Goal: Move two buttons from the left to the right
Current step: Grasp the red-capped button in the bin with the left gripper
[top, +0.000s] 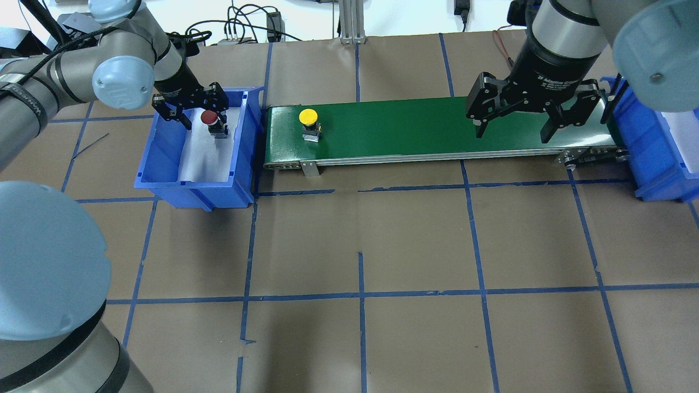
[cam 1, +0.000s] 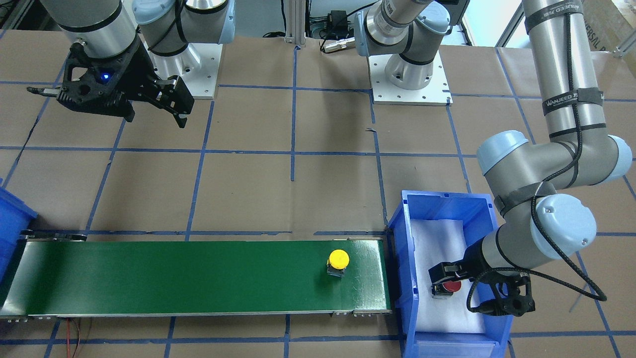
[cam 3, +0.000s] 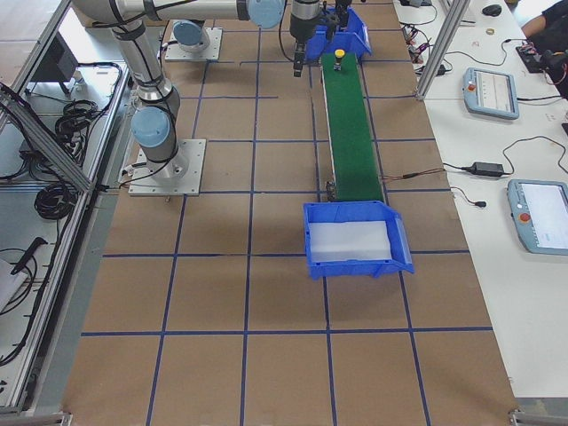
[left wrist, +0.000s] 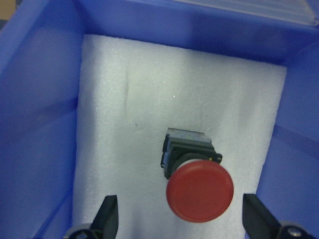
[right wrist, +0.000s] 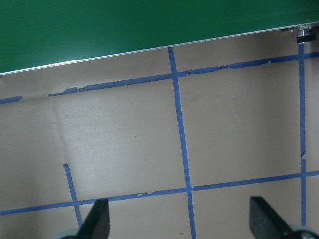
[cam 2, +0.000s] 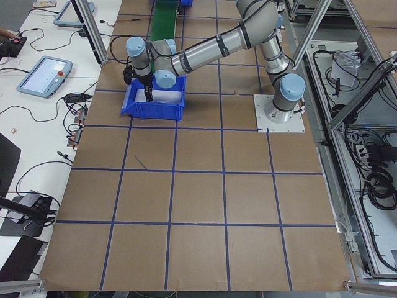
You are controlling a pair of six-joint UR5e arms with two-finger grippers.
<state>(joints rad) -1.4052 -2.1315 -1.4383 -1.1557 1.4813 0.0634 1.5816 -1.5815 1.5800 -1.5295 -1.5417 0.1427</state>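
The red button (top: pixel 208 117) stands on white foam in the left blue bin (top: pixel 191 185). My left gripper (top: pixel 199 106) is open and low in that bin, one finger on each side of the red button (left wrist: pixel 199 189); its fingertips (left wrist: pixel 107 219) do not touch the button. In the front view the left gripper (cam 1: pixel 447 286) hangs over the red cap (cam 1: pixel 452 286). The yellow button (top: pixel 308 116) stands upright on the green conveyor belt (top: pixel 437 125) near its left end, the right end in the front view (cam 1: pixel 339 259). My right gripper (top: pixel 512 135) is open and empty above the bare table beside the belt's right part.
A second blue bin (top: pixel 655 158) with white foam stands at the belt's right end, the lower end in the right side view (cam 3: pixel 355 262). The brown table has blue tape grid lines. The right wrist view shows the belt's edge (right wrist: pixel 149 50) and bare table.
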